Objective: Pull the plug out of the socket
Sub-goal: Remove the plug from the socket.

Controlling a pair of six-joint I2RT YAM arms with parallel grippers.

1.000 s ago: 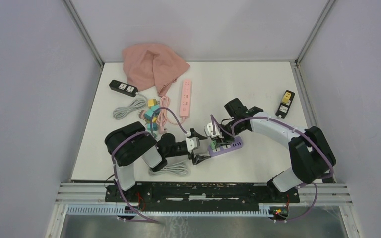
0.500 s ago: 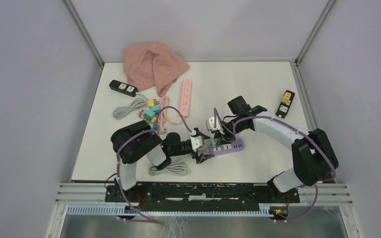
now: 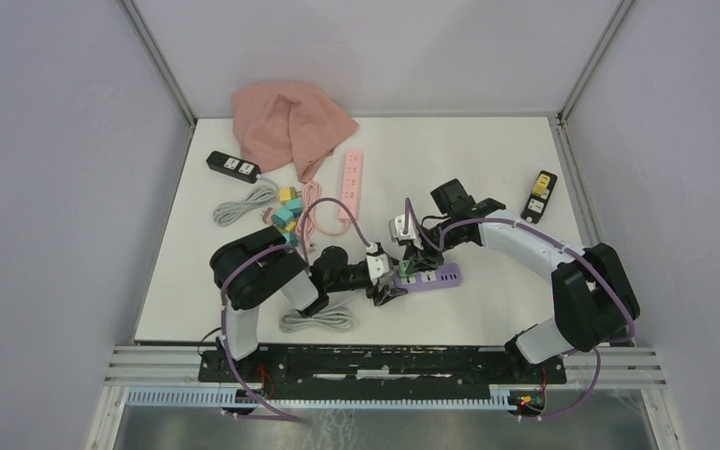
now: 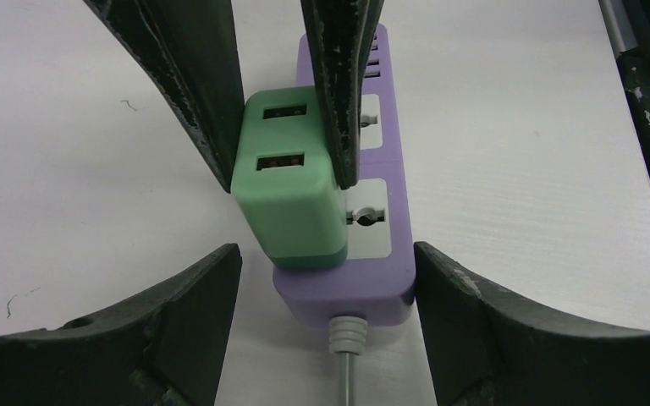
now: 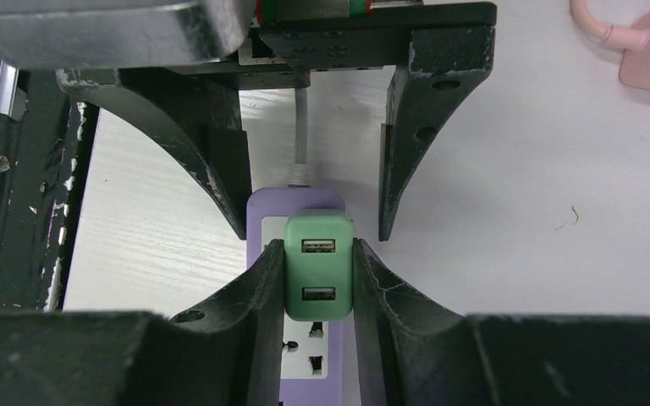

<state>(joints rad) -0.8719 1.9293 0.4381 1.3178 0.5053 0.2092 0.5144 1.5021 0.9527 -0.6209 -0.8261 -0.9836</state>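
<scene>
A green USB plug [image 4: 292, 190] with two ports, upright and seated in the purple power strip [image 4: 372, 283] at its cord end, grey cord [image 4: 347, 355] trailing out just below. Strip flat on the white counter [image 3: 487, 169], a little right of centre and toward the near edge, long axis running left to right. Right pincer [image 5: 319, 254] reaching in from the far right, narrow, clamped on the plug with a finger pressed against each side. Left pincer [image 4: 326, 254] coming from the left, wide, a finger on either side of the strip's cord end, just beside the purple body and holding nothing; contact with the strip impossible to tell. To the near left of the strip, a coil of grey cord [image 3: 317, 319]. Farther out on the left half of the counter: a pink power strip [image 3: 351, 186] with its pink cord looping toward the near side, a cluster of small coloured adapter blocks [image 3: 286, 211], another grey coil [image 3: 244, 202], a black power strip [image 3: 233, 166]. At the far left edge, a crumpled pink cloth [image 3: 286, 127]. Well apart at the far right, a small black and yellow socket block [image 3: 538, 195].
</scene>
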